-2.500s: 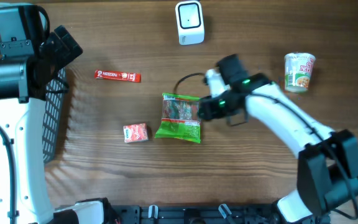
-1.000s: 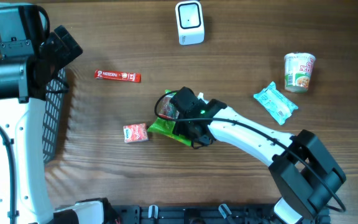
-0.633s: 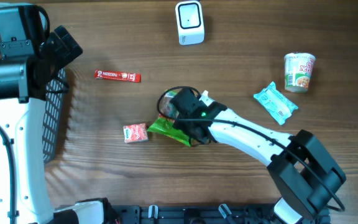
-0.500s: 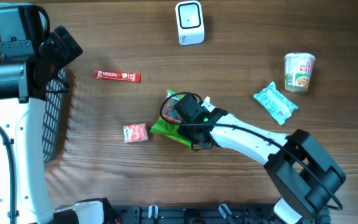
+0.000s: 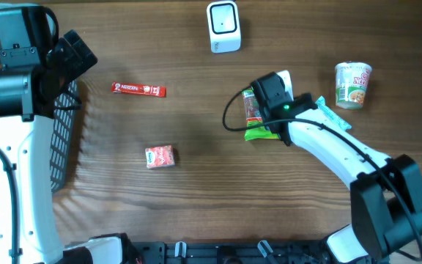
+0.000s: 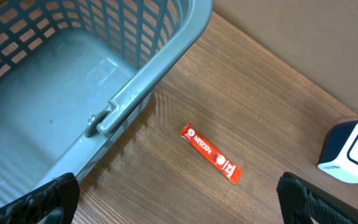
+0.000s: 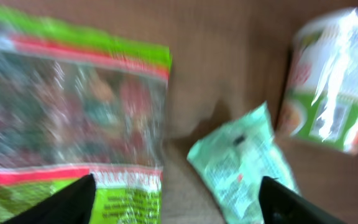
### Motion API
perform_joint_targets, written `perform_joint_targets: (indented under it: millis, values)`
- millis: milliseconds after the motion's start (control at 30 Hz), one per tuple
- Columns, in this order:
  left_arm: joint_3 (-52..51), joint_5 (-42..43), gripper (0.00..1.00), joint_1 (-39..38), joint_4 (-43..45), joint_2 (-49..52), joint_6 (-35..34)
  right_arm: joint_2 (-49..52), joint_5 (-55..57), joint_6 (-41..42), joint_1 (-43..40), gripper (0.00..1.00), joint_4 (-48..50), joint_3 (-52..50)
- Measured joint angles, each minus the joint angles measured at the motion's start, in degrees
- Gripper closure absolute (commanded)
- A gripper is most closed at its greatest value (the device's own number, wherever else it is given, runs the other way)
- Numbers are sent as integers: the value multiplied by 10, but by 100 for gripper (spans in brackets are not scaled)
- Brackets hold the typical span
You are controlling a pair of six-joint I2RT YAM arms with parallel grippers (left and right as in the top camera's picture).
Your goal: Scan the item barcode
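The white scanner [image 5: 223, 26] stands at the back of the table; it also shows in the left wrist view as the scanner [image 6: 353, 152] at the right edge. A green snack packet [image 5: 253, 121] lies right of centre, partly under my right gripper [image 5: 269, 99]. In the right wrist view the blurred green packet [image 7: 73, 99] fills the left side, and the right gripper [image 7: 173, 199] stands open with its jaws far apart, gripping nothing. My left gripper [image 6: 179, 202] is open above bare wood, near the basket.
A mint packet [image 7: 241, 162] and a cup of noodles [image 5: 353, 84] sit to the right. A red Nescafe stick [image 5: 138, 89] and a small red packet [image 5: 160, 156] lie left of centre. The grey basket [image 6: 55, 81] stands at the left edge.
The right arm has swung right and back, and the green packet has moved with it from the table's middle. Its jaws now stand apart. The left arm has not moved.
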Motion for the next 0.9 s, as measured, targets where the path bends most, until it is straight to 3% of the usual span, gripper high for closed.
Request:
perform_joint_targets:
  millis: [100,167,200,433,600,733,900]
  values:
    - [0,0,0,0,0,0,0,-34,-94,0,11,38,9,61]
    - [0,0,0,0,0,0,0,-43,-221,47,12,80,41,69]
    - [0,0,0,0,0,0,0,-40,-259,75,12,96,67,66]
    - [0,0,0,0,0,0,0,75,-285,233,-14,96,210,64]
    - [0,0,0,0,0,0,0,156,-244,297,-37,96,241,64]
    - [0,0,0,0,0,0,0,162,-370,283,-31,90,178,64]
    - [0,0,0,0,-1,0,0,156,-551,200,25,76,-50,72]
